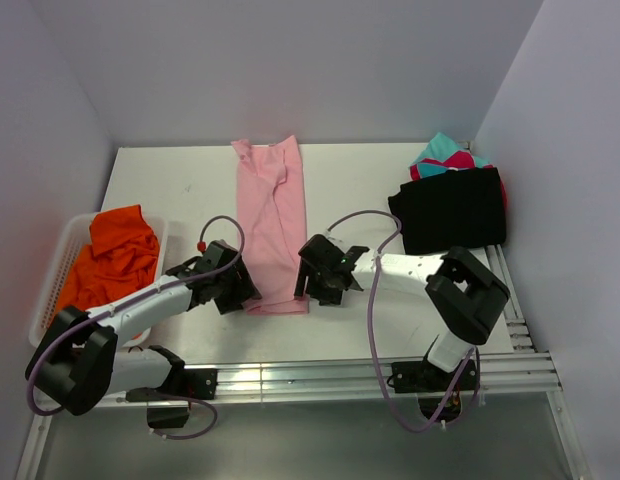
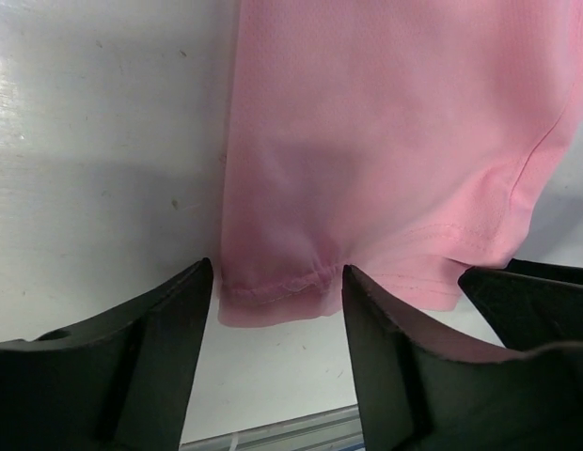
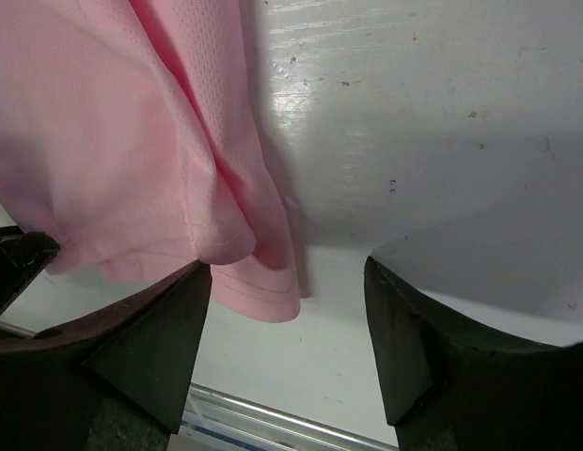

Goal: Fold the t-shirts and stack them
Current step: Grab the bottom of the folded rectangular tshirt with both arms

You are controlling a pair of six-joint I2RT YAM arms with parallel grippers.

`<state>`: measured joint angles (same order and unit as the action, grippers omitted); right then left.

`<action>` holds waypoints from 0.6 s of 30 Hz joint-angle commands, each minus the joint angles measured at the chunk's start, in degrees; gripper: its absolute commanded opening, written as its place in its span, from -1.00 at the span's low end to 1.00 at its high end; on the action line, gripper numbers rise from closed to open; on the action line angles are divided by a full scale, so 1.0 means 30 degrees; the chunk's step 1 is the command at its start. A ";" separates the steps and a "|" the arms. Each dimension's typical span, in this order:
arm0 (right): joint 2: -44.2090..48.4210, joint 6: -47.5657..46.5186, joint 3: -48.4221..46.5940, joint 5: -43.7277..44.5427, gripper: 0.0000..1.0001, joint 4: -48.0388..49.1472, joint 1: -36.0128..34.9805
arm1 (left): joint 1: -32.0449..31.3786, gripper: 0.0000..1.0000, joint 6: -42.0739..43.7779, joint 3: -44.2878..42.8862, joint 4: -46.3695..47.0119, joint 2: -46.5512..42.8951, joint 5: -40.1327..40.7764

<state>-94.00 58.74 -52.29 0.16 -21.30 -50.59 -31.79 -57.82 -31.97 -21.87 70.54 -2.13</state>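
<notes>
A light pink short-sleeved cloth t-shirt [image 1: 273, 220] is laid as a long narrow strip down the middle of the white table [image 1: 180, 185], its hem at the near end. The left fingers [image 2: 150, 366] are spread wide and are set astride the near-left hem corner, which lies between them ungripped. The right fingers [image 3: 150, 348] are somewhat wider, but the near-right corner is seen just beside one finger only, with bare table filling most of the gap.

The step in hand is judged to be the taking of both hem corners so that the near end can be folded up towards the collar. It would be done best if the right fingers were first shifted inward over the cloth, and both layers at each corner were pinched together. The two corners should then be lifted level and carried at one pace, so that the strip is not skewed.

A folded black t-shirt [image 1: 450, 210] lies far right; an orange t-shirt [image 1: 115, 255] rests in a white mesh basket [image 1: 55, 280].
</notes>
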 commanded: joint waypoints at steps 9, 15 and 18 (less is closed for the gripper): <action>-0.0834 0.0458 -0.0762 0.0121 -0.09 0.0245 -0.0393 | -0.0067 0.10 0.0671 -0.0009 0.0902 0.0392 -0.0373; -0.1157 0.0517 -0.1084 0.0267 -0.69 -0.0048 -0.0598 | -0.0067 -0.52 0.0935 -0.0067 0.0903 0.0538 -0.0374; -0.1304 0.0517 -0.1231 0.0414 -1.00 -0.0341 -0.0627 | -0.0067 -0.99 0.0992 -0.0214 0.0523 0.0743 -0.0082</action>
<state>-97.14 59.96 -53.69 -0.05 -21.28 -52.01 -31.83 -55.86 -31.94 -20.58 72.23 -2.94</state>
